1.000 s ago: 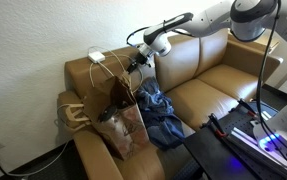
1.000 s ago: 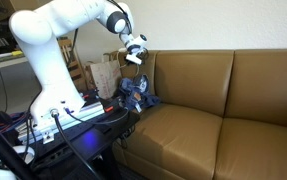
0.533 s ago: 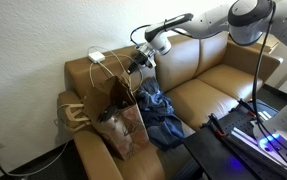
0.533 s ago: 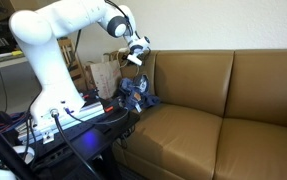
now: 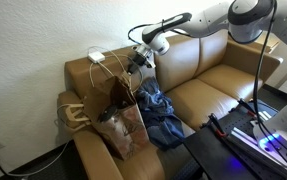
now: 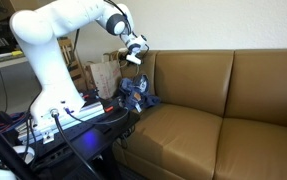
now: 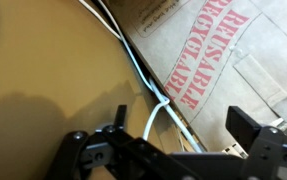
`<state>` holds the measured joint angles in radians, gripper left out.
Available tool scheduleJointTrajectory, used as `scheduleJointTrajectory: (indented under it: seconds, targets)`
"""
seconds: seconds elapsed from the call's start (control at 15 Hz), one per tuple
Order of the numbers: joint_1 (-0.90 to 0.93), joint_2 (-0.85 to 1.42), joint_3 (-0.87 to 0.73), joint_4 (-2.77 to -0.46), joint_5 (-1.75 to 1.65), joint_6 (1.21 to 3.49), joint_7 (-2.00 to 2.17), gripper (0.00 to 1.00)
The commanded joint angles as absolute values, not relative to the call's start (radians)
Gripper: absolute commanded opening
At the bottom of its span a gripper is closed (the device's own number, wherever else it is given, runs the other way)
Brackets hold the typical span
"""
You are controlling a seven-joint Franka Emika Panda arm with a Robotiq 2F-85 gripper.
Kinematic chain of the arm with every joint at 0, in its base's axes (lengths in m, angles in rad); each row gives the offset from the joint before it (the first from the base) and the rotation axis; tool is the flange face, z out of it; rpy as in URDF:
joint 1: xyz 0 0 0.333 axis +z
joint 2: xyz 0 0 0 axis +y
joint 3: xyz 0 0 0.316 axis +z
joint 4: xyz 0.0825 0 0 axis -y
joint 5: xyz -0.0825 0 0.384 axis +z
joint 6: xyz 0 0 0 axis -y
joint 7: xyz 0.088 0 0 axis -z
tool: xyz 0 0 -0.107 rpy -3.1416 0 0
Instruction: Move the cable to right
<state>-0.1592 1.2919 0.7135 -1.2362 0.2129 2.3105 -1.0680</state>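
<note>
The white cable [image 7: 155,112] runs along the gap between the brown couch back [image 7: 53,70] and a paper bag [image 7: 208,50] with red print. My gripper [image 7: 181,125] hovers just over it, open, with the cable lying loose between the two black fingers [image 7: 245,122]. In an exterior view the gripper [image 5: 135,60] hangs at the top of the couch back, beside the cable's thin loop [image 5: 114,62] and its white charger block [image 5: 96,55]. The gripper [image 6: 131,58] also shows above the couch corner, where the cable is too thin to make out.
A paper bag stands at the couch's end, with rope handles. A heap of blue clothing [image 5: 161,115] lies on the seat beside it. The arm's base with a dark stand [image 6: 73,110] is close to the couch. The other seat cushions [image 6: 213,130] are bare.
The jaws have opened, and the cable now lies loose between them. The gripper has shifted slightly upward at the couch back.
</note>
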Motion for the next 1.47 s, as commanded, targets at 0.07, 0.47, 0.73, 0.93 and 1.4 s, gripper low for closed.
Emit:
scheduleJointTrajectory:
  seconds: [0.07, 0.47, 0.73, 0.93, 1.4]
  targets:
    - [-0.111, 1.274, 0.684, -1.231, 0.205, 2.417, -1.149, 1.00]
    - [-0.200, 1.276, 0.771, -1.333, 0.179, 2.522, -1.208, 1.00]
    - [-0.225, 1.280, 0.795, -1.366, 0.221, 2.539, -1.345, 1.00]
    - [-0.119, 1.293, 0.814, -1.283, 0.248, 2.507, -1.275, 1.00]
    - [0.221, 1.334, 0.813, -0.978, 0.218, 2.454, -1.179, 0.73]
